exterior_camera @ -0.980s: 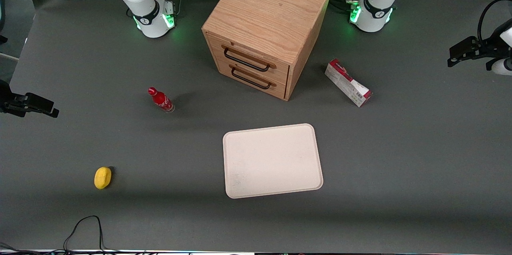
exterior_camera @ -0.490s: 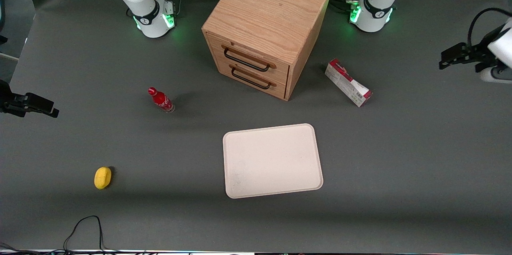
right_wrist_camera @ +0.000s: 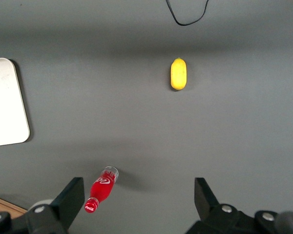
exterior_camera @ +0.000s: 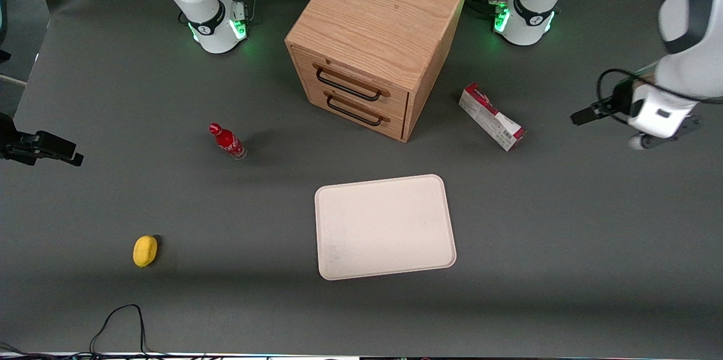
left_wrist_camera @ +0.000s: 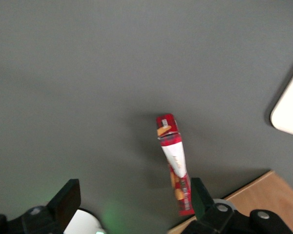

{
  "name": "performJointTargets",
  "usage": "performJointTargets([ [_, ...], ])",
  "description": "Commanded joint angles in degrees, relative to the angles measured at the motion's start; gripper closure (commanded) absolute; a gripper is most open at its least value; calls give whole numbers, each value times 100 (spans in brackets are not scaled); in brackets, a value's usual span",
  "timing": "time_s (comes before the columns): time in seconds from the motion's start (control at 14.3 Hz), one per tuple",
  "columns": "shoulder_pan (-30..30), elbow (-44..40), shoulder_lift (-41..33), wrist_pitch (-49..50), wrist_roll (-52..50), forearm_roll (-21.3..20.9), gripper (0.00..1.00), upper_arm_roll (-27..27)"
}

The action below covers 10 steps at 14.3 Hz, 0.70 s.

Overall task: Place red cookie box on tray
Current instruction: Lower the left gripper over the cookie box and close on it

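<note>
The red cookie box (exterior_camera: 491,117) lies flat on the grey table beside the wooden cabinet, a little farther from the front camera than the tray (exterior_camera: 384,227). The tray is cream-white with nothing on it. My left gripper (exterior_camera: 655,122) hangs high above the table toward the working arm's end, well apart from the box. In the left wrist view the gripper (left_wrist_camera: 134,202) is open and empty, its fingers (left_wrist_camera: 68,200) wide apart, and the box (left_wrist_camera: 175,161) lies below, close to one finger. A corner of the tray (left_wrist_camera: 290,112) shows there too.
A two-drawer wooden cabinet (exterior_camera: 378,38) stands beside the box, both drawers shut. A small red bottle (exterior_camera: 227,141) and a yellow lemon (exterior_camera: 144,251) lie toward the parked arm's end. A black cable (exterior_camera: 121,320) loops at the front edge.
My left arm has swung in from the table's end toward the cookie box, and more of the wrist now shows. The box, tray and other things have not moved.
</note>
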State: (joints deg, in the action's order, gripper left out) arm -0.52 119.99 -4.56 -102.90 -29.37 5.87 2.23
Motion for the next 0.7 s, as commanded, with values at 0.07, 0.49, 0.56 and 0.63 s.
performJointTargets([
  [0.07, -45, 1287, -361, -1167, -1963, 143, 0, 795],
  [0.49, -133, 2967, 6, -3743, -3267, 143, 0, 1728],
  [0.56, -211, 3073, 147, -4016, -3347, 143, 0, 1737],
  [0.63, -255, 3179, 270, -4297, -3400, 143, 0, 1746],
])
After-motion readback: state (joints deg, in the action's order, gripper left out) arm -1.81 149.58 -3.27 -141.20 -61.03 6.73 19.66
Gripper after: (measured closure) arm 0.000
